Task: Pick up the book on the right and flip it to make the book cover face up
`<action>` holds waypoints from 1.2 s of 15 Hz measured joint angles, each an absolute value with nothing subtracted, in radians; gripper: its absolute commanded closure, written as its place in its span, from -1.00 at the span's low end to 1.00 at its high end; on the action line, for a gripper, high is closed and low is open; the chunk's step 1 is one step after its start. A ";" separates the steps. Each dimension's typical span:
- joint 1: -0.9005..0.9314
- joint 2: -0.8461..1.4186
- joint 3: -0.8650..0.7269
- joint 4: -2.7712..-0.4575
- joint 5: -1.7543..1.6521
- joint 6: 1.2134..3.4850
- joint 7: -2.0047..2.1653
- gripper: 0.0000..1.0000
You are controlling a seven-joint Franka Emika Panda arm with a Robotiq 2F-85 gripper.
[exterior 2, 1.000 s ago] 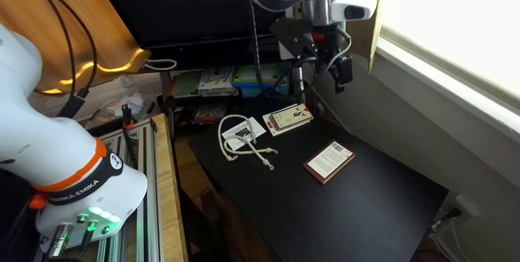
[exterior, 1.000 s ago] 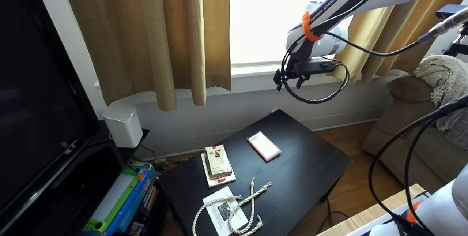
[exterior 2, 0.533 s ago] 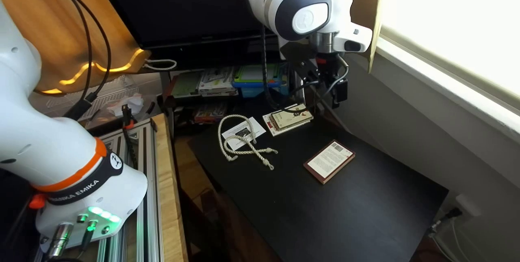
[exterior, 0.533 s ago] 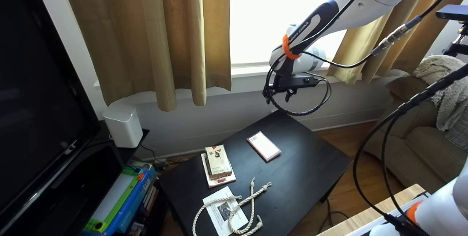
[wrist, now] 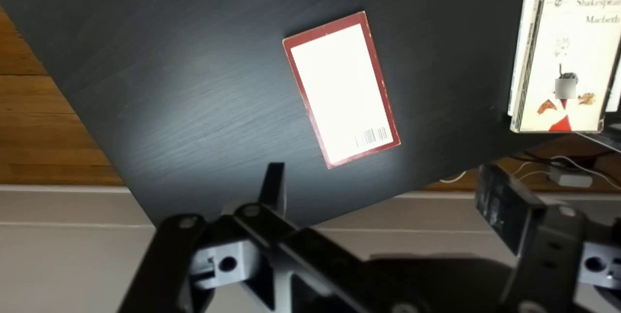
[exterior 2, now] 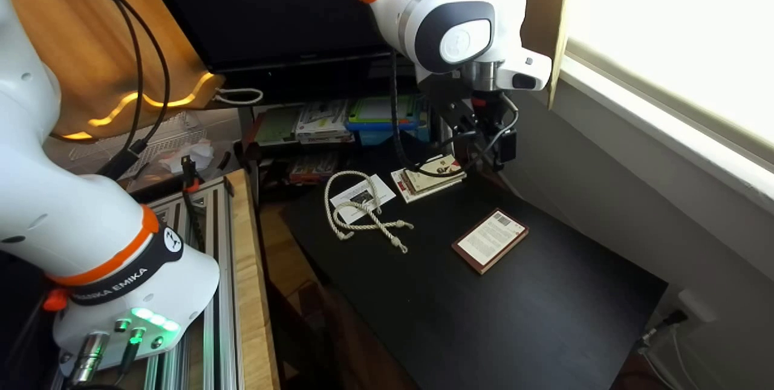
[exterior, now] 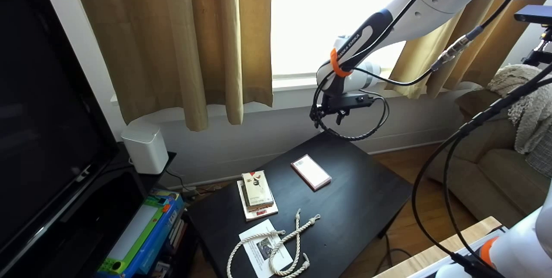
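The book (wrist: 343,92) lies flat on the black table, its white back with a barcode and dark red border turned up. In both exterior views the same book (exterior: 311,172) (exterior 2: 491,239) lies apart from the stacked books. Its book cover is hidden, facing the tabletop. My gripper (exterior: 327,121) hangs well above the table's far edge by the wall, short of the book. The wrist view has the gripper (wrist: 382,177) open wide, with nothing between its fingers and the book ahead of them, touching neither.
A tan booklet (exterior: 258,189) tops a small stack of books on the table (exterior 2: 514,323). Near it a cream rope (exterior 2: 369,227) lies across a printed sheet (exterior 2: 378,190). The wall and window sill (exterior 2: 665,130) run close beside the arm.
My gripper has come down toward the table and shifted slightly left in an exterior view, mostly in the earlier half second. Its jaws stay open, and the book has not moved.
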State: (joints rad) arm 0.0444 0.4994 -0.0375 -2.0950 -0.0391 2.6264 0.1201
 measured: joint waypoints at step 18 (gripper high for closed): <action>0.095 0.894 -0.051 -1.883 -0.071 2.654 0.096 -1.00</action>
